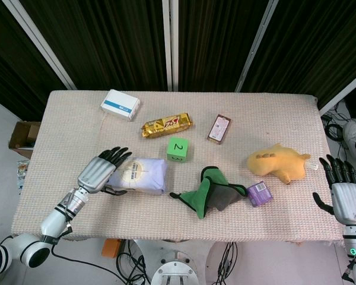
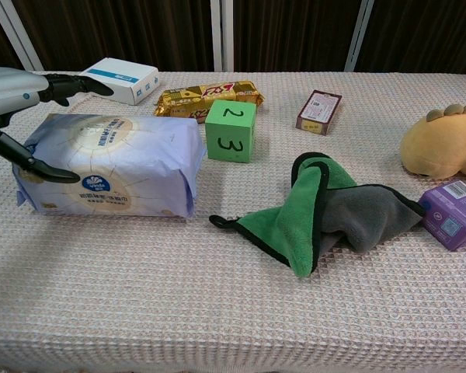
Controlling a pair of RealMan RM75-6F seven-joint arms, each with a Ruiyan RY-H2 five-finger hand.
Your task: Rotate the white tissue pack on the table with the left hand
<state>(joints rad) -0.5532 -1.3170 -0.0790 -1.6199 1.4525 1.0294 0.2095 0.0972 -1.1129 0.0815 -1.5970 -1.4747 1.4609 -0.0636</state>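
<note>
The white tissue pack [image 1: 142,175] [image 2: 116,163] lies flat on the left part of the table, its long side running left to right. My left hand [image 1: 101,169] [image 2: 15,93] sits at the pack's left end. Its fingers [image 2: 78,82] reach out spread above the pack's far edge, and its thumb [image 2: 43,172] touches the near top edge. The hand straddles the end without a closed grip. My right hand [image 1: 344,190] hangs off the table's right edge with fingers extended and nothing in it.
Just right of the pack stands a green numbered cube [image 1: 177,149] [image 2: 231,130]. Behind lie a white-blue box [image 1: 120,104], a gold snack bar [image 1: 167,124] and a brown packet [image 1: 219,129]. A green-grey cloth [image 1: 213,193], purple box [image 1: 260,193] and yellow plush [image 1: 276,163] occupy the right.
</note>
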